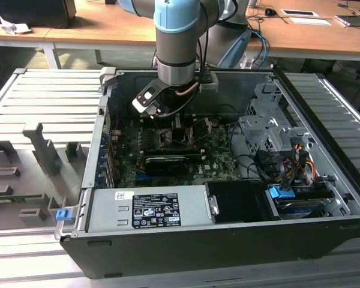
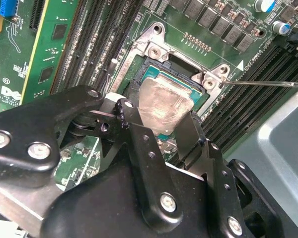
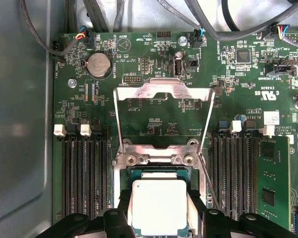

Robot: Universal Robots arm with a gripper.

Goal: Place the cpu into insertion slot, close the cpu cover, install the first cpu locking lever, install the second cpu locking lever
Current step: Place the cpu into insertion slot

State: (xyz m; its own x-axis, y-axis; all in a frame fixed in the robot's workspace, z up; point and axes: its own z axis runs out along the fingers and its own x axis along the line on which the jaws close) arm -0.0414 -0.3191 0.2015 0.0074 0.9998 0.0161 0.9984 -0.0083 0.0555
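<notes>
In the upper middle of the exterior view, the claw (image 1: 171, 122) is seen low inside the open computer case (image 1: 240, 240), over the green board (image 1: 219, 159). In both wrist views the chip (image 3: 159, 206) is clasped between the claw's fingers (image 3: 121, 210), just over or barely within the socket (image 2: 154, 68); which of the two cannot be told. The cover (image 3: 161, 90) is stood open. The placing step is judged to be in hand, and level, square seating is called for before any release.
</notes>
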